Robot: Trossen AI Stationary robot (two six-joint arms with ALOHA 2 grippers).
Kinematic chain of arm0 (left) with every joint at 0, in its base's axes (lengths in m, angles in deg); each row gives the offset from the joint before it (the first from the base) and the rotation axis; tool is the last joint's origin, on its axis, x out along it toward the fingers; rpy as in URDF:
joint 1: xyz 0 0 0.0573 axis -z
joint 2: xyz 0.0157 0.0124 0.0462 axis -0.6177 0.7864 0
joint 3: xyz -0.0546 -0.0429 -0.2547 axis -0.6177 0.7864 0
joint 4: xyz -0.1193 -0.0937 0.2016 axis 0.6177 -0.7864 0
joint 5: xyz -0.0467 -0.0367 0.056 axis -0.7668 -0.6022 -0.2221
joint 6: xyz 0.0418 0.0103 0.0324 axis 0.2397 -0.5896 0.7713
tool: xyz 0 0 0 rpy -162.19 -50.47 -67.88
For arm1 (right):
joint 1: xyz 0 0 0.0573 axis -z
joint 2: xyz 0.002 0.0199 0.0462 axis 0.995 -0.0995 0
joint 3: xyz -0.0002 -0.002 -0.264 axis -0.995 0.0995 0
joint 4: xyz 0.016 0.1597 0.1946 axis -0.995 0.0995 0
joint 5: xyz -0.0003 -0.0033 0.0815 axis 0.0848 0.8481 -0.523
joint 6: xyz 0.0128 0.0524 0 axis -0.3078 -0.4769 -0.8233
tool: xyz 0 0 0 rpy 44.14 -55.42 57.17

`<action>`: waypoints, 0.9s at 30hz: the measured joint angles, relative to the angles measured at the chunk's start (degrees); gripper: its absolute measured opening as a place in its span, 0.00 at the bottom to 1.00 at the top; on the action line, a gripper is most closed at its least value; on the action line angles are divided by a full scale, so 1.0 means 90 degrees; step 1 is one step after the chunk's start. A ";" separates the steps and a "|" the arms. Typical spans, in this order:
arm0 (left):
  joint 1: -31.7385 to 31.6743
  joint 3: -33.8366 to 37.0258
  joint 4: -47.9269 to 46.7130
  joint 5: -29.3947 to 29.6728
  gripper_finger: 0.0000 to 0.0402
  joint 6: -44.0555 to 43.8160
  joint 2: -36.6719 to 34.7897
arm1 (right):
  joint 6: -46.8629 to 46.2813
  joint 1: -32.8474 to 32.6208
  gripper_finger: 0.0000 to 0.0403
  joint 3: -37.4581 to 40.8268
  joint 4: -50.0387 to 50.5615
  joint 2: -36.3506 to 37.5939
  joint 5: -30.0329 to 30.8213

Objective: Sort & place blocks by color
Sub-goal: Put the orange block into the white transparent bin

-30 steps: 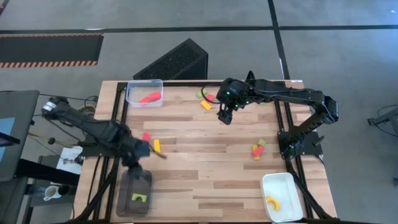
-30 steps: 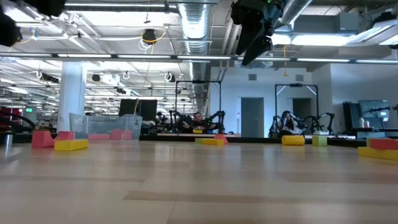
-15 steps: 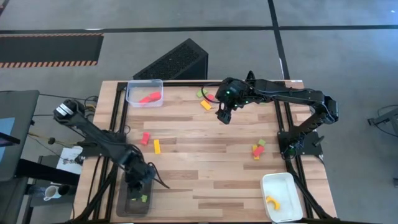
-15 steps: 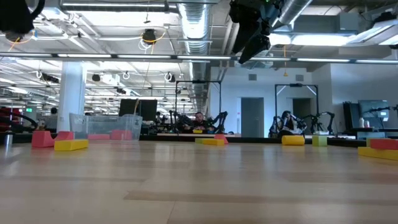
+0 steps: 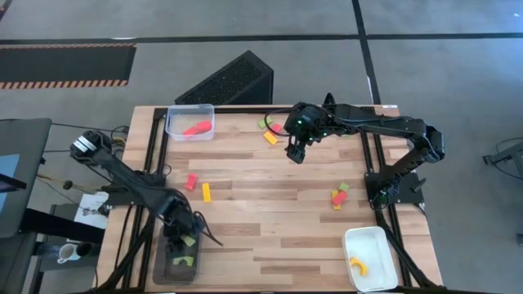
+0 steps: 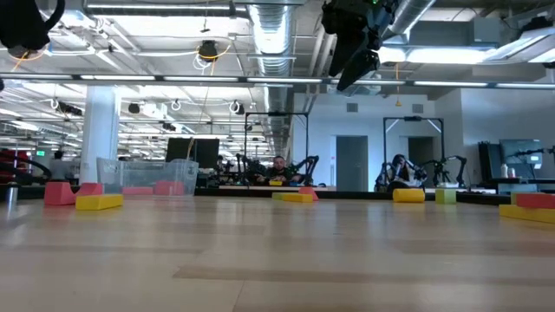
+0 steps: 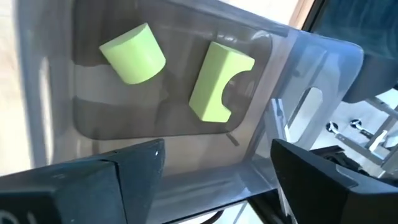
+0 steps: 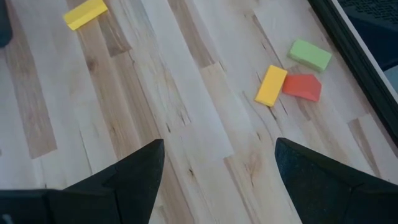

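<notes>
My left gripper (image 7: 217,163) stands open over the dark grey tray (image 5: 166,263) at the table's near left. Two light green blocks lie in that tray: a rounded piece (image 7: 132,53) and an arch (image 7: 219,81). Neither one touches the fingers. My right gripper (image 5: 294,153) hangs open above the far middle of the table with nothing between its fingers. Ahead of it, a yellow block (image 8: 271,85), a red block (image 8: 302,87) and a green block (image 8: 310,55) lie on the wood.
A clear tray (image 5: 189,122) holding a red block stands at the far left. A white tray (image 5: 368,257) holding a yellow block stands at the near right. A red block (image 5: 191,180) and a yellow block (image 5: 206,192) lie left of centre. A small cluster (image 5: 339,196) lies at the right.
My left gripper has moved toward the table's near edge and down over the dark grey tray. It has opened there and let go of a green block, which now lies in the tray beside the green arch.
</notes>
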 joint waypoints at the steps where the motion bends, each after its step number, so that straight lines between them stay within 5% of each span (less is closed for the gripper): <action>1: -0.0026 0.0000 -0.0048 0.0022 0.68 0.0069 -0.0068 | -0.0002 0.0000 0.81 0.0000 0.0003 0.0000 0.0000; 11: -0.0710 0.0000 -0.0069 0.0998 0.67 0.0699 -0.1317 | -0.0345 0.0000 0.81 -0.0002 0.0385 0.0000 -0.0002; 16: -0.1636 0.0000 -0.0054 0.1731 0.65 0.1632 -0.1732 | -0.0911 -0.0002 0.81 -0.0002 0.0612 0.0000 -0.0017; 21: -0.2716 0.0000 0.0000 0.2144 0.65 0.2818 -0.1788 | -0.1648 -0.0014 0.81 0.0035 0.1984 0.0002 -0.0040; 27: -0.3879 0.0000 0.0627 0.2530 0.65 0.4119 -0.1783 | -0.2522 -0.0096 0.81 0.0938 0.3059 0.0135 -0.0036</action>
